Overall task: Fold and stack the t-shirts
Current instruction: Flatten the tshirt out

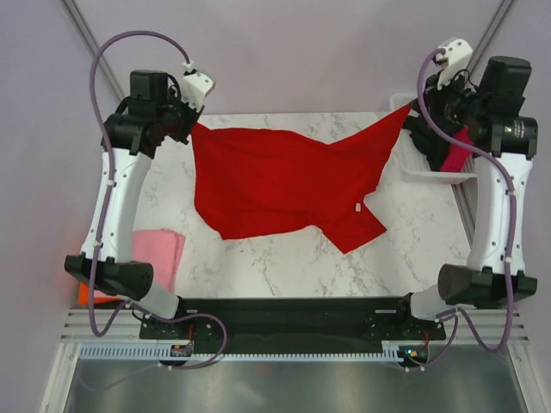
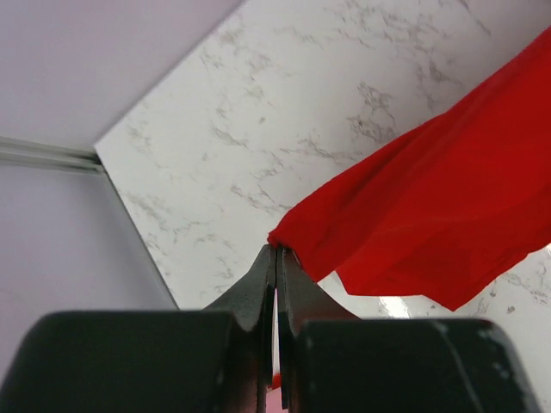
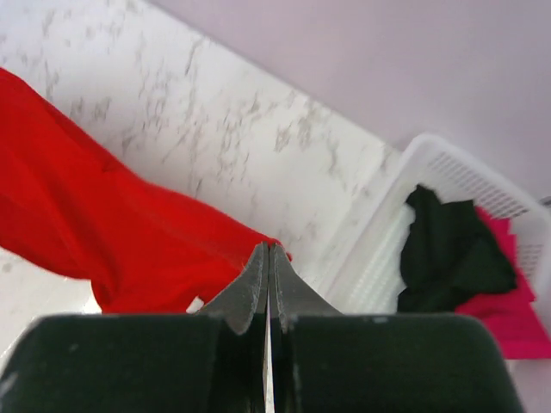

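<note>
Stretching across the table (image 1: 413, 245), the red t-shirt (image 1: 275, 185) is clamped at opposite corners by the left gripper (image 2: 276, 251) and right gripper (image 3: 269, 249). Only the top view shows a pink t-shirt (image 1: 159, 254); the right wrist and top views both show black cloth (image 3: 443, 249) in the basket (image 3: 370, 275).

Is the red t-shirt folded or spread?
Spread: red t-shirt stretched between left gripper and right gripper, each pinching a corner.

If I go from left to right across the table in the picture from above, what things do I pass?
pink t-shirt → red t-shirt → white basket
</note>
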`<state>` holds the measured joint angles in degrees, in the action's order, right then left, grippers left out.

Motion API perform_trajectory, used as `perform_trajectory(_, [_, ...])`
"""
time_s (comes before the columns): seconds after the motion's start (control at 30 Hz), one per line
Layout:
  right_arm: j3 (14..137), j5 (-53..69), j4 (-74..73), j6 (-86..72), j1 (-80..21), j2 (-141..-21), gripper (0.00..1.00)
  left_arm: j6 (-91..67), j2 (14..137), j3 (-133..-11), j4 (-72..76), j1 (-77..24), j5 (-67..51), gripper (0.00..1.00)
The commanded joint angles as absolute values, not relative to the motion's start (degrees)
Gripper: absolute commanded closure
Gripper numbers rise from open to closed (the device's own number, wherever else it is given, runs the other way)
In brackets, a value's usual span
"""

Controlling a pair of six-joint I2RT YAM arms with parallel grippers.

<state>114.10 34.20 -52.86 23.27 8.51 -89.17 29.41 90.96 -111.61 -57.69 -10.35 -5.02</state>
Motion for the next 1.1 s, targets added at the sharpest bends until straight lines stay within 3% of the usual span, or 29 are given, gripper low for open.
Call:
perform_trajectory(0.0, [112.07, 31.38, -42.4, 15.31, 8.53, -83.16, 1.0, 29.09, 85.0, -115.05, -57.48, -10.28, -4.92, 0.98])
perform_trajectory(0.43, [110.82, 21.1, -39.1, 15.73, 8.61, -56.79, 1.0, 28.56, 64.53, -114.7, -57.3, -10.28, -5.19, 0.98])
perform_trajectory(0.7, [122.95, 18.11, -43.95, 15.91, 8.61, -53.52, 1.0, 30.85, 55.46, -116.8, -56.87, -10.28, -5.45, 0.98])
perform_trajectory(1.07, [135.87, 11.26, -35.08, 16.34, 8.61, -61.16, 1.0, 33.31, 58.27, -124.01, -55.02, -10.2, -4.13, 0.98])
